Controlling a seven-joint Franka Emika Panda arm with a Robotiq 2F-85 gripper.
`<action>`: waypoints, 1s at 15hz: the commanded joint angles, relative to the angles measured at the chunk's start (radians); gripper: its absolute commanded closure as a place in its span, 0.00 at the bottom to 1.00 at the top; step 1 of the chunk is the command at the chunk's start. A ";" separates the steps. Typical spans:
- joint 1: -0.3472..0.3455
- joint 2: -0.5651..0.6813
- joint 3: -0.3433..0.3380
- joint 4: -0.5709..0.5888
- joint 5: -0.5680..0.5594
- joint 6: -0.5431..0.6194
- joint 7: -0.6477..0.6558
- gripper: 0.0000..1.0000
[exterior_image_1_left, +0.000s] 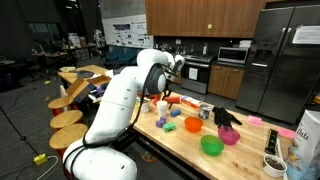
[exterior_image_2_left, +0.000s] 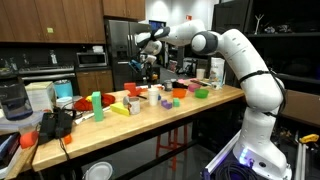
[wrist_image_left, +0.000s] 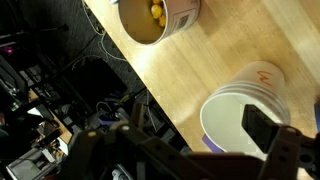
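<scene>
Tool (wrist_image_left: 170, 135): fingers spread wide, nothing between them; hovers over table edge. Also seen upper centre in exterior view (exterior_image_1_left: 178, 68).
White paper cup with red marking (wrist_image_left: 243, 108): lower right of wrist view, upright on light wooden table (wrist_image_left: 190, 65). Finger at lower right overlaps cup; contact cannot be told.
Round tin holding yellow balls (wrist_image_left: 155, 18): top centre, well apart from cup.

Bench (exterior_image_1_left: 180, 143): pale wooden top, seen in both exterior views. In an exterior view it carried an orange bowl (exterior_image_1_left: 193, 125), a green bowl (exterior_image_1_left: 211, 146), a pink bowl (exterior_image_1_left: 229, 136) and a purple block (exterior_image_1_left: 169, 127). Below my wrist view, a white cup (wrist_image_left: 250, 105) and a tin (wrist_image_left: 160, 15) holding yellow pieces stood apart on bare wood.
</scene>
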 joint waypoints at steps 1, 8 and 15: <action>-0.025 0.044 0.023 0.068 0.014 -0.048 -0.027 0.00; -0.034 0.079 0.035 0.095 0.046 -0.062 -0.040 0.00; -0.051 0.100 0.053 0.085 0.106 -0.057 -0.047 0.00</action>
